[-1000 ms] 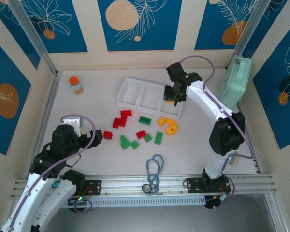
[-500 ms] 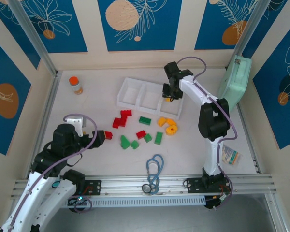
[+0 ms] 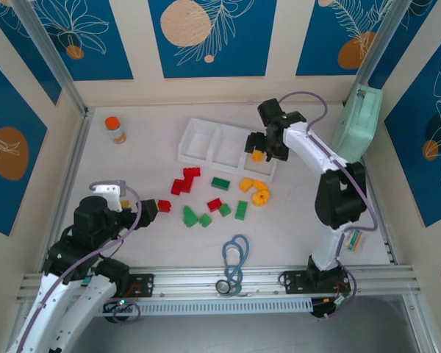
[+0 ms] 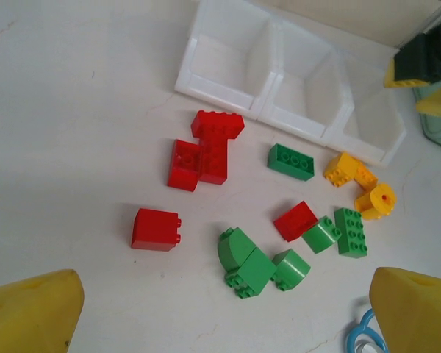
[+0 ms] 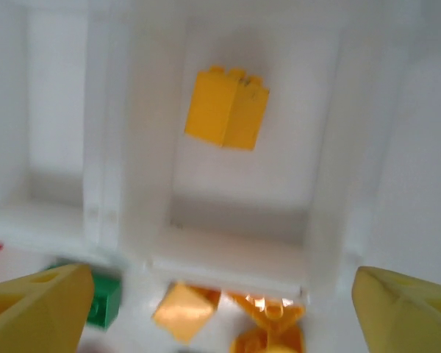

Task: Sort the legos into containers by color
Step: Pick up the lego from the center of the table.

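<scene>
Yellow brick (image 5: 228,109) is lying, seemingly at rest despite the blur, in the tray's end compartment (image 5: 239,180) beneath the right gripper (image 5: 220,309). Its jaws, clamped a moment ago, are now spreading wide, so that piece is sorted. Left gripper (image 4: 220,312) is hovering wide, a red brick (image 4: 156,229) just ahead.

Your left arm: folded low beside its base, forearm angled forward and to the right | your left gripper (image 3: 150,208): jaws spread wide | your right arm: stretched far forward, elbow bent, wrist tipped down | your right gripper (image 3: 259,147): jaws apart, yellow fingertips (image 5: 29,309) at opposite edges of the right wrist view
</scene>
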